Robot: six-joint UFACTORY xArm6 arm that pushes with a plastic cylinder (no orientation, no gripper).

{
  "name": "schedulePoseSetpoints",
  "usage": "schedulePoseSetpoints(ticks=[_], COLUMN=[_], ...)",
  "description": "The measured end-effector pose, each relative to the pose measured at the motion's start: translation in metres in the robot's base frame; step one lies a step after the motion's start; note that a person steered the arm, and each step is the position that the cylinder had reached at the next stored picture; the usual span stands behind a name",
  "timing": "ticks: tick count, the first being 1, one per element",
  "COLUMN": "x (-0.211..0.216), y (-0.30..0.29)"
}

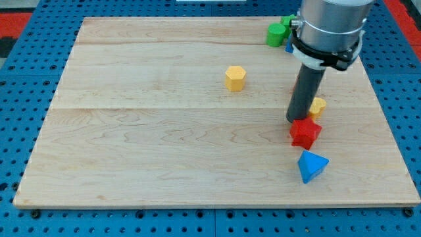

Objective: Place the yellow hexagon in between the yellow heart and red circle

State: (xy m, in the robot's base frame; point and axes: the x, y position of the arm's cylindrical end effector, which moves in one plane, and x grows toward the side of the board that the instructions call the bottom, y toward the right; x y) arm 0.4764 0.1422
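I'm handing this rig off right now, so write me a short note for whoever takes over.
My tip rests at the view's right, touching or nearly touching the red star, with the yellow heart just to its right.
Yellow hexagon sits alone near the board's middle top, left of the rod.
Red circle: not visible; possibly hidden behind the arm.
Also there: green blocks at the top, blue block below the star.
Done: nothing evident. Left: push the hexagon rightward between heart and circle.

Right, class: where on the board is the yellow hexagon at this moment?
The yellow hexagon sits alone in the upper middle of the wooden board, well to the view's left of my tip and the red star.
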Motion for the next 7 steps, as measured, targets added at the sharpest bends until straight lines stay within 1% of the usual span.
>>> schedulePoseSetpoints(ticks=[1,2,3,4,5,6,7], x=[-0.001,0.025,0.028,0.013,-0.049,-0.129,-0.132], y=[-0.027,0.004,0.004,-0.068,-0.137,-0.16,-0.121])
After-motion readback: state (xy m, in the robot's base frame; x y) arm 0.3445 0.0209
